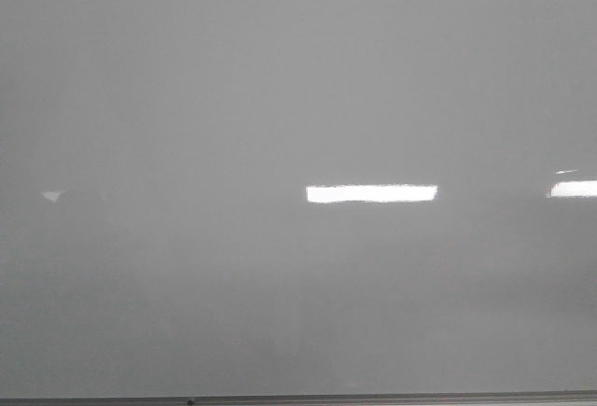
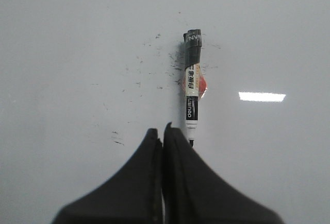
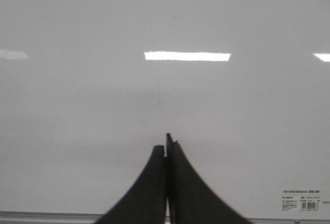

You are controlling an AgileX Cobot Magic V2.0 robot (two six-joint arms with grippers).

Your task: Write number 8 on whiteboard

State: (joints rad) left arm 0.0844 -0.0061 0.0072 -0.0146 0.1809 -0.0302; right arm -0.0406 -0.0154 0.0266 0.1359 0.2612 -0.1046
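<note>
The whiteboard fills the front view, bare of any drawn figure. The left claw has its fingers pressed together with nothing between them; a marker lies on the board just beyond its tips, slightly to one side, amid faint ink specks. The right claw is also closed and empty over the board, a small label off to its side

Bright rect. light reflections on glossy surface.
</note>
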